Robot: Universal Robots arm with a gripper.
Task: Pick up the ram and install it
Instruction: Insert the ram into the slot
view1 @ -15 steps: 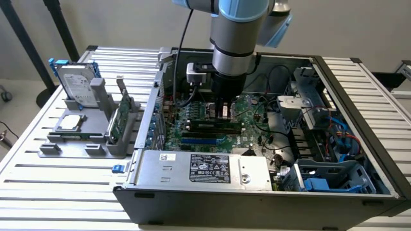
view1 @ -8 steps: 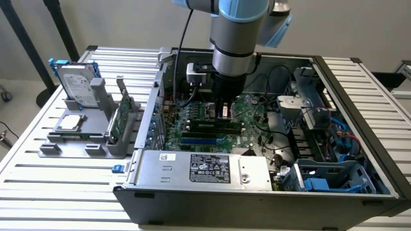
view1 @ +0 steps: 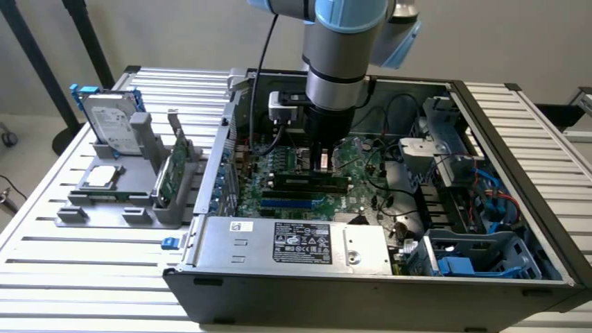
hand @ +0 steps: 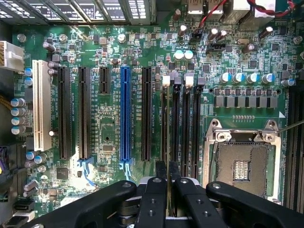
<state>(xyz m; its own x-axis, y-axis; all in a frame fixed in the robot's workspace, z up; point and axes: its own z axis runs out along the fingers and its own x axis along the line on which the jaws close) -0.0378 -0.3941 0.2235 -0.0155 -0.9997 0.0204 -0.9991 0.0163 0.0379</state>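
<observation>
Pincer (hand: 164, 183) closed on the ram (hand: 164, 137), held edge-on over the motherboard's (hand: 111, 130) memory slots (hand: 183, 123) inside the open PC case (view1: 370, 291). Best to keep the stick vertical, lined up along one slot, and press evenly. Ram looks thin, dark green, long and narrow.

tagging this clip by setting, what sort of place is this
Most likely a robotics lab bench set up for PC assembly. An open computer case lies on a slotted aluminium table, its motherboard exposed, and a grey fixture beside it holds spare parts such as a hard drive.
</observation>
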